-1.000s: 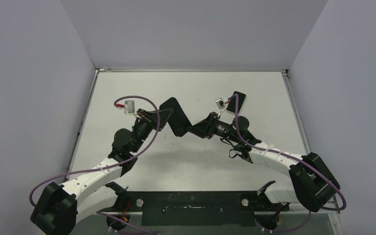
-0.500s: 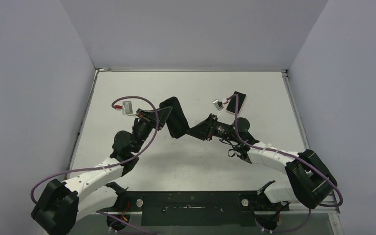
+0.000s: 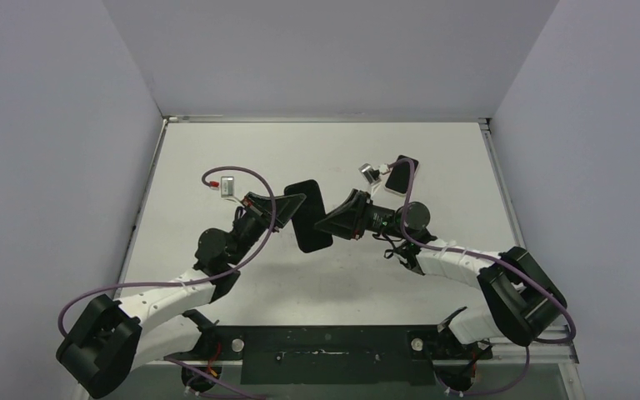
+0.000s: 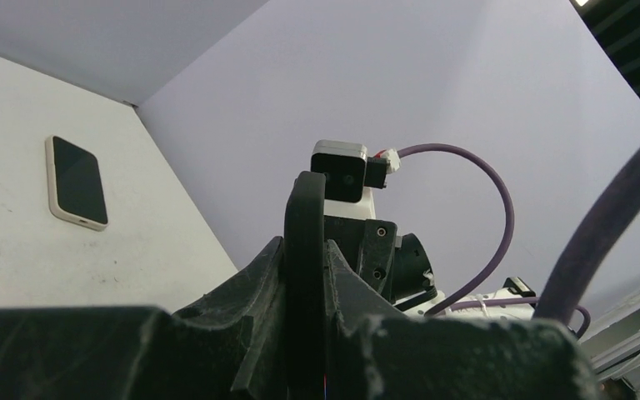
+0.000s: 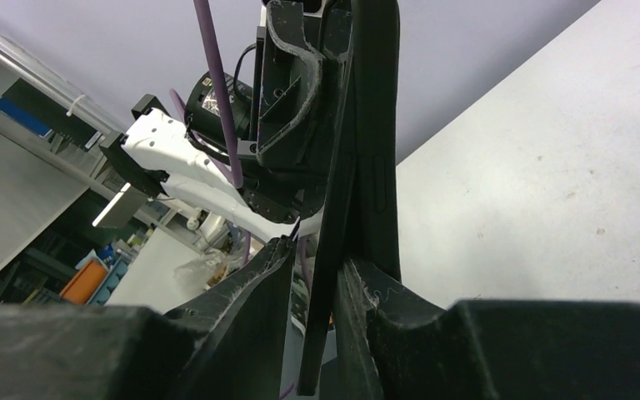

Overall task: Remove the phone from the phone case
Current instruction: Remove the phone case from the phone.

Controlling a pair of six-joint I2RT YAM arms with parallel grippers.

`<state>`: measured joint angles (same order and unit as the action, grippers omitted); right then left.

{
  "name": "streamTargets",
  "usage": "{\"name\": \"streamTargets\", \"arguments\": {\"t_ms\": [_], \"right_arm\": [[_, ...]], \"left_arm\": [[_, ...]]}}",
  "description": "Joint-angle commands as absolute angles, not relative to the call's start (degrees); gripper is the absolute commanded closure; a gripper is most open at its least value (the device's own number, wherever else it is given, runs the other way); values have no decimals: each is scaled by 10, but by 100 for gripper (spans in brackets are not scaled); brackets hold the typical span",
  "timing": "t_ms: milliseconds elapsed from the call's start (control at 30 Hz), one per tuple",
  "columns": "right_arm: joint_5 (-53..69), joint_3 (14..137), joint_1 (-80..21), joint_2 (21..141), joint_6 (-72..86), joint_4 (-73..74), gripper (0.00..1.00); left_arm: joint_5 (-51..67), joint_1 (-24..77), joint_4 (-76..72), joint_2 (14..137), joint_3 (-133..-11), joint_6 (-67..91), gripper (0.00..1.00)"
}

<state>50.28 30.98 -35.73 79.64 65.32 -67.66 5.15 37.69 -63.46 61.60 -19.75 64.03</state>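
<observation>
Black case, empty: was gripped by its edge in the left gripper, the right gripper still closing on it, above the table. Phone: was seen flat beyond the right gripper, separate. Removal was judged complete; putting-down remained.

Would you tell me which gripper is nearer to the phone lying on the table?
Right. The right gripper is closing on the case on the side toward the phone; the left gripper clamps the case's far side, with the case between it and the phone.
</observation>
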Motion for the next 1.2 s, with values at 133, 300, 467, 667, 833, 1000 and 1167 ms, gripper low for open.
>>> {"name": "streamTargets", "arguments": {"t_ms": [133, 300, 467, 667, 833, 1000, 1167], "right_arm": [[480, 369, -363, 797, 669, -848, 85], [474, 353, -351, 791, 672, -833, 94], [466, 344, -327, 804, 699, -820, 100], [471, 339, -303, 822, 750, -842, 100], [458, 330, -276, 815, 770, -830, 100], [450, 334, -273, 808, 771, -809, 100], [448, 338, -273, 804, 769, -801, 100]], "left_arm": [[128, 394, -538, 615, -186, 610, 100], [130, 377, -525, 607, -188, 597, 86], [147, 349, -541, 607, -180, 605, 61], [179, 295, -556, 586, -170, 611, 46], [219, 275, -555, 565, -163, 583, 41], [250, 276, -517, 563, -163, 546, 41], [274, 293, -516, 580, -173, 523, 41]]}}
